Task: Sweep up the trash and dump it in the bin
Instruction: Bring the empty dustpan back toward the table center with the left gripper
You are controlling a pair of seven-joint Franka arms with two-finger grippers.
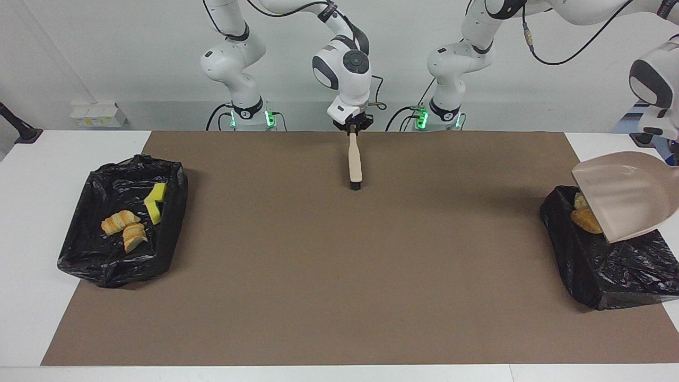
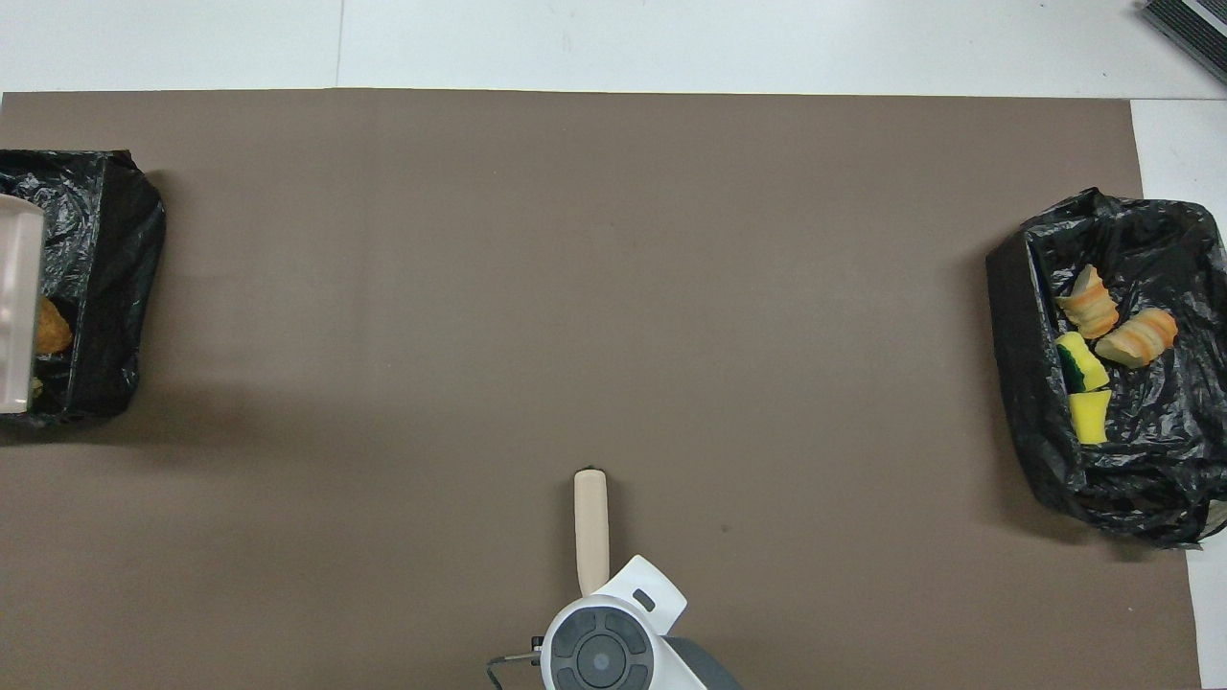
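My left gripper, at the view's edge, is shut on the beige dustpan. It holds the pan in the air over the black-lined bin at the left arm's end. Under the pan's edge two tan trash pieces show in that bin; the rest of its contents is hidden. From overhead, the dustpan covers part of this bin. My right gripper is shut on the beige brush, bristles low over the mat close to the robots.
A second black-lined bin sits at the right arm's end of the brown mat. It holds two yellow sponge chunks and two bread-like pieces. White table borders the mat.
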